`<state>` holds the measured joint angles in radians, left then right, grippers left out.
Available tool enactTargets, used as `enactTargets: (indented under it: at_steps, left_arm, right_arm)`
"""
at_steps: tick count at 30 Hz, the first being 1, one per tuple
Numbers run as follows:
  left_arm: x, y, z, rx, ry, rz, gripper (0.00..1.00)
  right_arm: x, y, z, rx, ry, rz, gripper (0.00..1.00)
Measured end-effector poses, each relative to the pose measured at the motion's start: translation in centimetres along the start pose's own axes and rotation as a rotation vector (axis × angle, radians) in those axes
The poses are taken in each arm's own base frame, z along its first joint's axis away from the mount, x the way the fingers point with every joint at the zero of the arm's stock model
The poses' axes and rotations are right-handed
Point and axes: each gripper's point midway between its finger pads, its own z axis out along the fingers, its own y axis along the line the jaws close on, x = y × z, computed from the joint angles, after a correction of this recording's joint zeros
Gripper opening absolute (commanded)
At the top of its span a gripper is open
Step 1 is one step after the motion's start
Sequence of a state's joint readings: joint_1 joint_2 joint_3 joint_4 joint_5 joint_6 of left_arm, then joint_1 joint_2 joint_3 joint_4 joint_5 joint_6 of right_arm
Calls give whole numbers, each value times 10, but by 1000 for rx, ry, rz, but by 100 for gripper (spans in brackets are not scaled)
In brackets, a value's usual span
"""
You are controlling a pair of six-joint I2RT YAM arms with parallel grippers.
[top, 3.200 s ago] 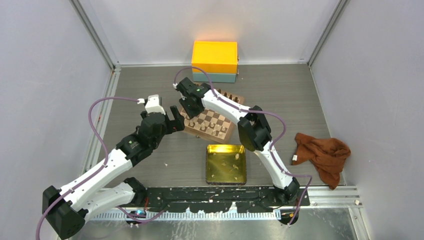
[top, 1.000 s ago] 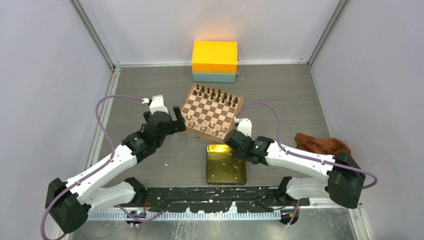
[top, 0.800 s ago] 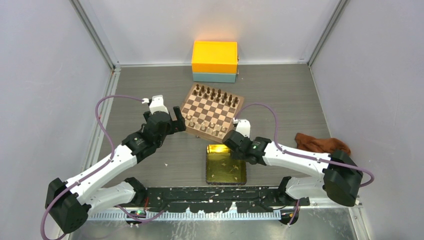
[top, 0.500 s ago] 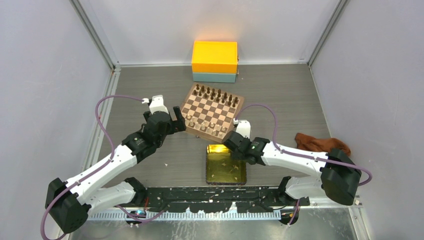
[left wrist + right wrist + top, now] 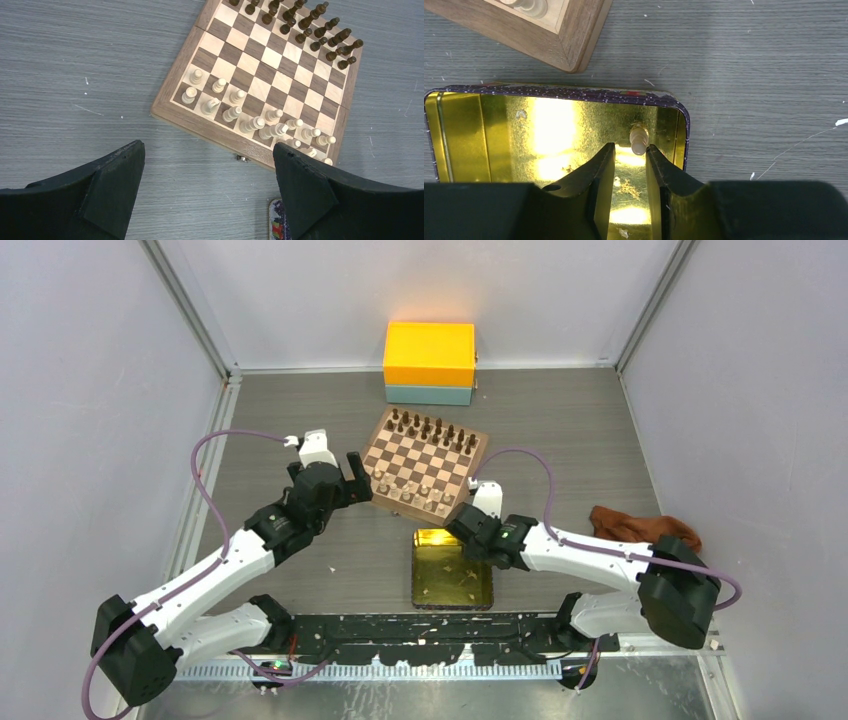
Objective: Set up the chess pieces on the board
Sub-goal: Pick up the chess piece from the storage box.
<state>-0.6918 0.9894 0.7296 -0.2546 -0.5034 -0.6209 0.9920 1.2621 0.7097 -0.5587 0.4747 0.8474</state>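
Right wrist view gave me my best look into the gold tin tray (image 5: 454, 135). One cream chess piece (image 5: 639, 139) lay on its side on the shiny floor near a far corner. Its near end sat just between the tips of the right gripper (image 5: 630, 149), whose fingers stood a little apart, wider than the piece and not pinching it. A few pale flecks lay deeper in the tray, too small for me to name; glare washed out much of the floor, and the fingers cut off the near half. From the left wrist, the left gripper (image 5: 207, 151) hung with its fingers spread wide over the table beside the chessboard (image 5: 270, 75), holding nothing. The other cream chess pieces (image 5: 250, 122) stood on the board's two near rows, and the dark chess pieces (image 5: 310, 25) stood along its far edge. In the top external view the tray sat just beside the board's near corner, and the right arm hid part of a brown cloth (image 5: 640, 530). The orange box (image 5: 430, 355) at the back was closed, so I couldn't see inside.
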Motion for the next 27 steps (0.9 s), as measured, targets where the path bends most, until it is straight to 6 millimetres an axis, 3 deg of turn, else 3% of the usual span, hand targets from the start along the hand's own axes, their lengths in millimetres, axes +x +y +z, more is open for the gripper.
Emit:
enactTargets:
  at_steps: [17, 27]
  left_arm:
    - [3, 1, 2, 1, -2, -1, 99]
    - [5, 2, 2, -1, 1, 0, 100]
  right_arm:
    - [10, -5, 10, 39, 27, 0, 32]
    - [16, -7, 14, 53, 39, -6, 12]
